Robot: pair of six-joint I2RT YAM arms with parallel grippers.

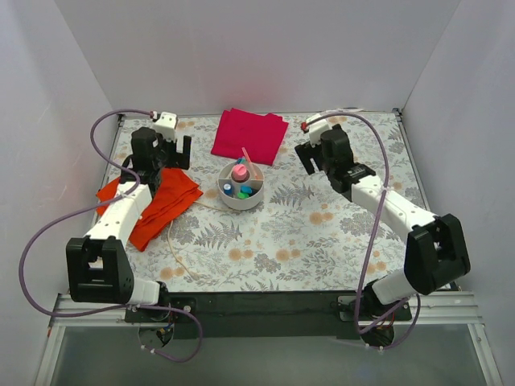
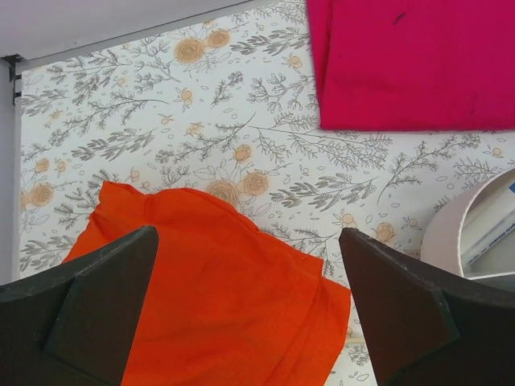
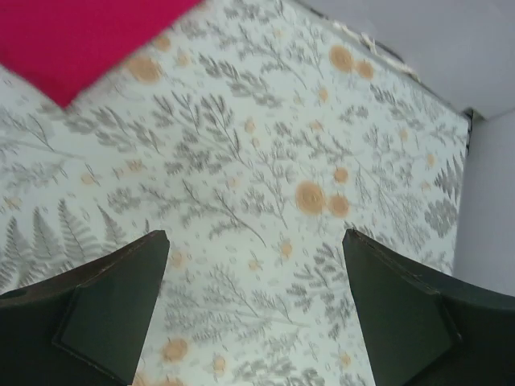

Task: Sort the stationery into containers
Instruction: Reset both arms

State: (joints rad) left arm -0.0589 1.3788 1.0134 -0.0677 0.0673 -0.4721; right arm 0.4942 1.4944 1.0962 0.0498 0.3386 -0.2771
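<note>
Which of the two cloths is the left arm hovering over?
The orange-red cloth, rumpled at the left: it lies under the open left end effector. The magenta cloth lies flat farther back, near the middle.

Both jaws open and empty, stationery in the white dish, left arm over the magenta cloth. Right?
One slip: the left arm is over the orange-red cloth, not the magenta cloth, which lies further back. The left wrist view shows it. Both jaws open and empty, stationery in the white dish: correct.
</note>
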